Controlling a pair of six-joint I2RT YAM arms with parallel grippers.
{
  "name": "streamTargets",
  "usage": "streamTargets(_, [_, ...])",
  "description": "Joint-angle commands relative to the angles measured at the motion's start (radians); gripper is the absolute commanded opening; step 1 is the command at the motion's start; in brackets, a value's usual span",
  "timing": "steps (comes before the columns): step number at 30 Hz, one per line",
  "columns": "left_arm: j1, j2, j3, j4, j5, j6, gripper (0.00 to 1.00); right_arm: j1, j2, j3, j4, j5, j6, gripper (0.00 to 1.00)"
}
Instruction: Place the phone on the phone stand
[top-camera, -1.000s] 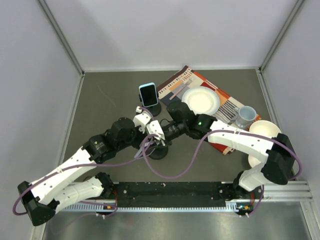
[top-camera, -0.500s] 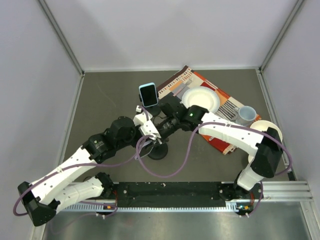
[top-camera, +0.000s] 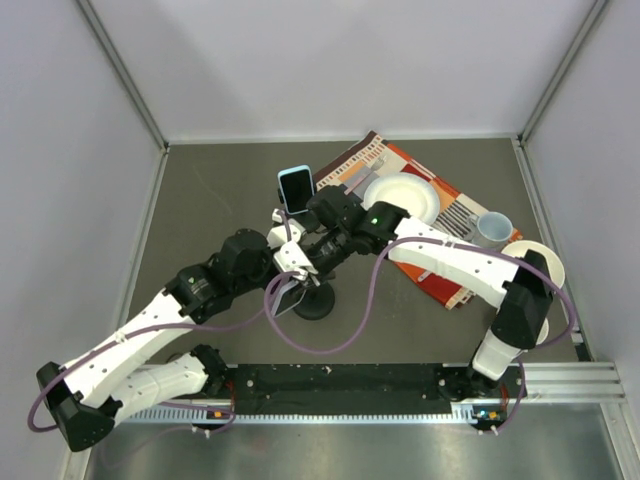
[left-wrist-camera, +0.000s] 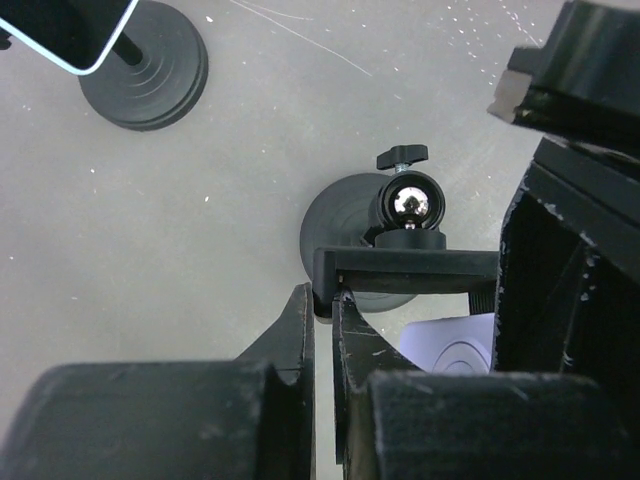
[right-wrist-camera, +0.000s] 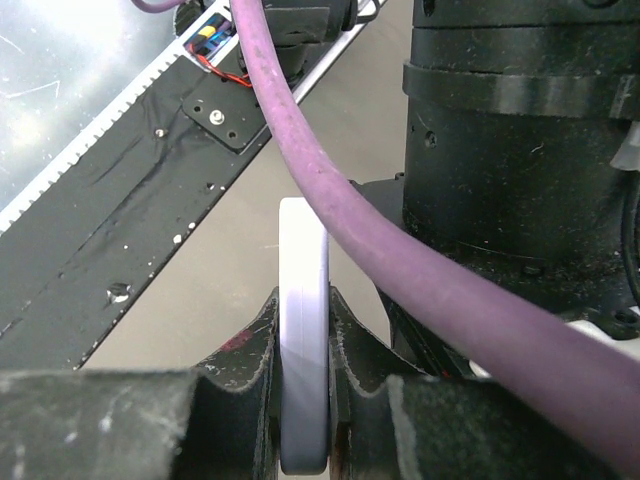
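Phone (right-wrist-camera: 303, 330) sits edge-on in R claw (right-wrist-camera: 303, 305), pinched between both fingers, w/ a purple cable (right-wrist-camera: 400, 270) crossing in front. In the top view it's mid-frame, tilted, just lower left of the stand (top-camera: 315, 303) and not in the cradle. Can't tell if it touches the stand.

Vs 1 s ago:
- R arm has swung toward frame left. Its elbow, then close to the right edge, is now further in.
- R wrist has gone up and left, nearer the 2nd phone (top-camera: 296, 189).
- Phone's dark face now shows at the stand's lower left; earlier it was hidden under the wrists.
- L arm and stand base are approx where they were.

L claw (left-wrist-camera: 320, 300) has its fingers pressed together. Tips sit at the left end of the stand's cradle bar, w/ the shiny ball joint just above it in the wrist view. Can't tell if they nip the bar's lip.

2nd phone, blue case, stands on its own stand at upper centre, apart from the claws.

Containers:
- Plate (top-camera: 400, 200) lies on the mat (top-camera: 365, 160), upper right of centre.
- Mug (top-camera: 490, 230) sits right of the plate at the mat's edge.
- Bowl (top-camera: 545, 262) is at far right, more covered by the R arm than before.
- Contents of mug and bowl can't be made out.
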Motion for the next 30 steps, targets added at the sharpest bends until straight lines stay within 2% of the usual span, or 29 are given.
streamTargets(1, [-0.049,0.023,0.066,-0.008,0.17,0.102,0.0,-0.018,0.081,0.128,0.136,0.236,-0.041,0.0])
streamTargets(8, [-0.049,-0.021,0.054,-0.021,0.132,0.099,0.0,-0.065,0.083,0.086,0.128,0.317,-0.021,0.0])
streamTargets(13, [-0.049,-0.061,0.025,0.012,0.156,0.099,0.0,-0.077,0.037,-0.023,0.174,0.285,-0.01,0.0])
streamTargets(15, [-0.049,-0.066,0.017,0.034,0.208,0.111,0.0,-0.079,0.055,-0.014,0.188,0.261,-0.015,0.0])
streamTargets(20, [-0.047,-0.014,0.045,0.011,0.221,0.125,0.0,-0.035,0.098,0.079,0.189,0.196,-0.024,0.0])
streamTargets(28, [-0.047,-0.002,0.011,0.02,0.21,0.136,0.0,-0.007,0.086,0.066,0.275,0.337,-0.115,0.0])
streamTargets(30, [-0.049,0.003,0.011,0.02,0.221,0.136,0.0,-0.017,0.067,0.069,0.28,0.315,-0.118,0.0])
